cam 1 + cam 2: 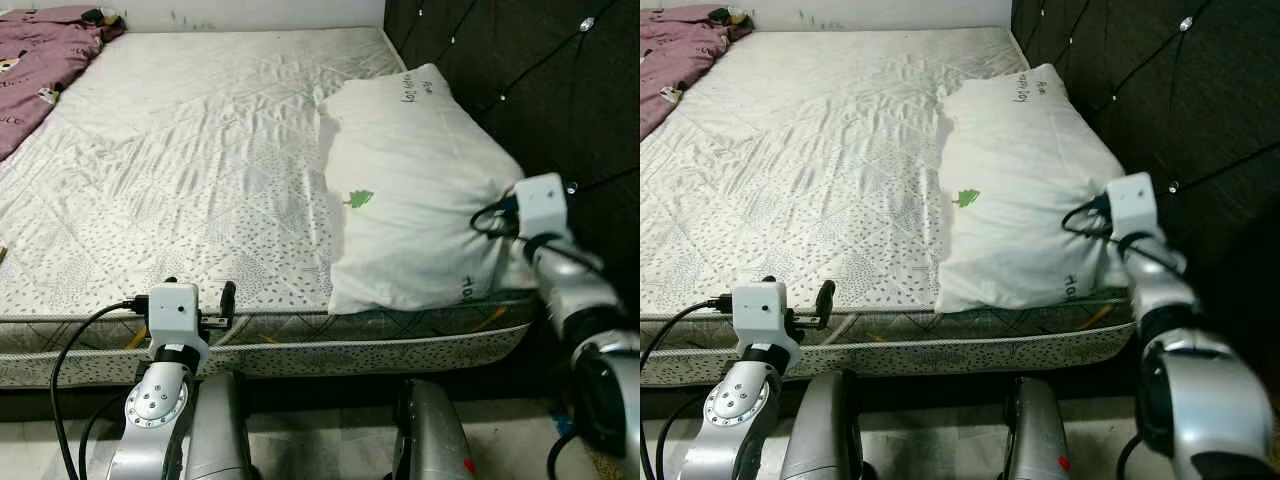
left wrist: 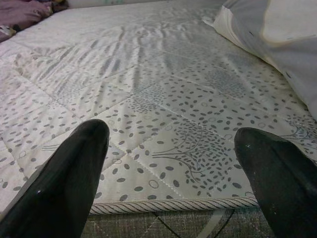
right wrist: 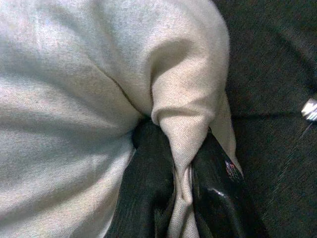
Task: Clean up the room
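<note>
One corner of the plump white fabric pillow (image 1: 415,190) is pinched between the two black fingers (image 3: 218,198) of the right gripper (image 3: 184,198), and the right wrist view shows the cloth gathered into a narrow fold that runs down between them, so this gripper is closed tight on the pillow. The pillow lies on the right side of the pale quilted mattress with a grey leaf print (image 1: 170,170), its far side against the dark tufted headboard (image 1: 520,80) and its near end at the mattress edge. It looks soft and light, I think; it will sag and swing from the pinched corner and will not keep its shape, and its cover seems smooth enough that a thin fold can slip out under a pull. A corner or a thick bunch of cloth is probably the best place to hold it, because the middle is too fat for such fingers. The left gripper (image 2: 171,163) hovers low at the near edge of the mattress, its fingers spread wide apart with nothing between them, well apart from the pillow. A crumpled purple blanket (image 1: 40,55) lies at the far left corner of the bed, also soft and loose, and it probably needs a grip on a bunched part.
</note>
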